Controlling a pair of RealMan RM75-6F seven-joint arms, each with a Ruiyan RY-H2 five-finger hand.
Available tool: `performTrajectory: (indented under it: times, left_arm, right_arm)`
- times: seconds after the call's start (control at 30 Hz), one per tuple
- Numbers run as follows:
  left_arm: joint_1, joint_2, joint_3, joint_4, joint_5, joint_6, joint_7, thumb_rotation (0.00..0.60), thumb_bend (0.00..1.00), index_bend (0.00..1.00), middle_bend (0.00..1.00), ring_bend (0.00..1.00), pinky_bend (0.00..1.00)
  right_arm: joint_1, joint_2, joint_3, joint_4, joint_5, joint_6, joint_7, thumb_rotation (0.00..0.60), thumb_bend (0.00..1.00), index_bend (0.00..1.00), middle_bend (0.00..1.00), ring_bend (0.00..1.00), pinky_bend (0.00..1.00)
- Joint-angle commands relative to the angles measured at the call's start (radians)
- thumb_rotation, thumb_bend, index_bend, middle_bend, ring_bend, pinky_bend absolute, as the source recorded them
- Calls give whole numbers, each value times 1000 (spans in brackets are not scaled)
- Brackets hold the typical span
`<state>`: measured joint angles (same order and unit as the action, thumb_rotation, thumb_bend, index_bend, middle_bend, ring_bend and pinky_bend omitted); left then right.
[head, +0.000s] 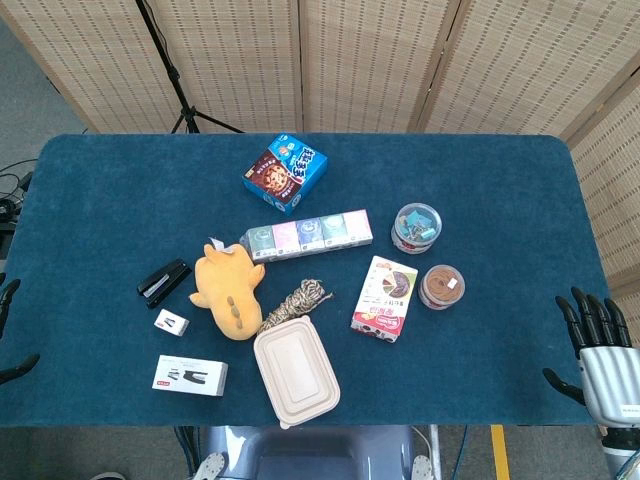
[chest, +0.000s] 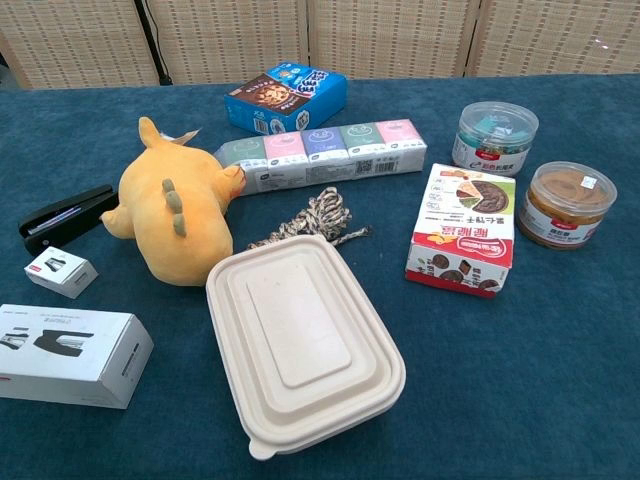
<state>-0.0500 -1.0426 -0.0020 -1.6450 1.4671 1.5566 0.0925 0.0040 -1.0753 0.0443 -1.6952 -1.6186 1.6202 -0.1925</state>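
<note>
Both robot hands, right (head: 597, 345) and left (head: 8, 330), hang released at the frame's lower edges; reaching inward could knock over the jar (head: 441, 286).

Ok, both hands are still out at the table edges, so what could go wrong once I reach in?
Things are packed tight. The rope bundle touches the lidded container and lies by the plush toy, so grasping one may drag another. The right hand, open at the edge, is nearest the brown-lidded jar, which could roll if tipped. The left hand barely shows in the head view, so its start is hard to judge.
</note>
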Motion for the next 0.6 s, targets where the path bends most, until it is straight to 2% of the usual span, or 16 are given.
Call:
performTrajectory:
  times: [0.03, 0.37, 0.5, 0.6]
  left_arm:
    - [1, 3, -1, -5, -5, -10, -5, 600, 0, 0, 0, 0, 0]
    - [-7, 3, -1, 3, 26, -28, -20, 600, 0, 0, 0, 0, 0]
    - [-28, -2, 4, 33, 69, -48, -52, 600, 0, 0, 0, 0, 0]
    - [-57, -23, 13, 95, 123, -72, -102, 600, 0, 0, 0, 0, 0]
  right_arm:
    - [-4, -4, 4, -2, 1, 9, -12, 600, 0, 0, 0, 0, 0]
    - [-7, 4, 7, -14, -1, 14, -2, 600, 0, 0, 0, 0, 0]
    - [-8, 4, 11, -15, 14, 8, -5, 600, 0, 0, 0, 0, 0]
    - [-11, 7, 10, -21, 20, 6, -3, 600, 0, 0, 0, 0, 0]
